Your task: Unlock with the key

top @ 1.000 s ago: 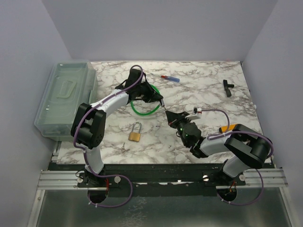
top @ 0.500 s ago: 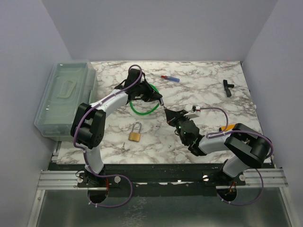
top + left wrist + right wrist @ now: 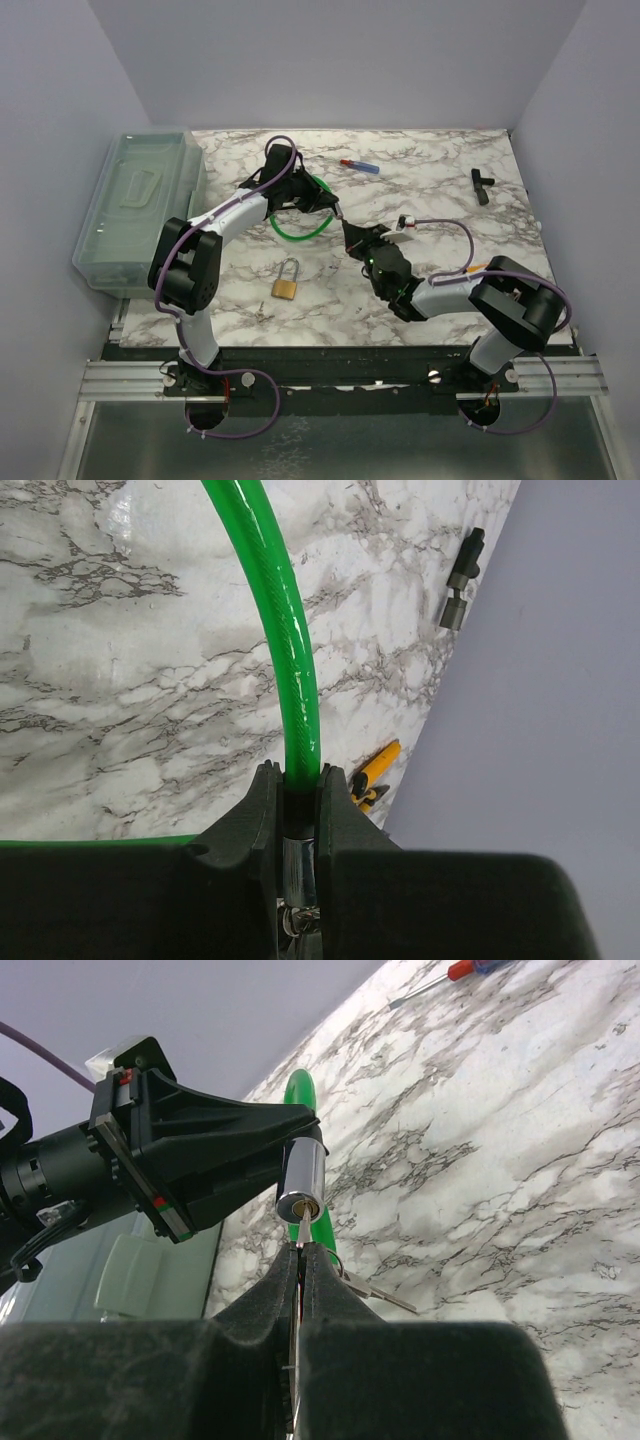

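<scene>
A green cable lock (image 3: 297, 233) is held looped above the marble table; its chrome cylinder (image 3: 301, 1176) is held off the table. My left gripper (image 3: 333, 207) is shut on the cylinder where the green cable (image 3: 291, 640) enters it. My right gripper (image 3: 300, 1251) is shut on a silver key (image 3: 302, 1226), whose tip is in the brass keyhole at the cylinder's end. A spare key (image 3: 375, 1291) hangs from its ring beside the fingers. In the top view the two grippers meet tip to tip, the right one (image 3: 347, 229) just below and right of the left.
A brass padlock (image 3: 285, 283) lies near the front left with a small key (image 3: 261, 311) beside it. A clear plastic box (image 3: 135, 205) stands at the left edge. A red-handled screwdriver (image 3: 360, 166), a black part (image 3: 482, 184) and a yellow tool (image 3: 478, 270) lie to the right.
My right gripper has moved up and left toward the left gripper, bringing the key to the cylinder's keyhole. The left gripper has shifted slightly left with the cylinder.
</scene>
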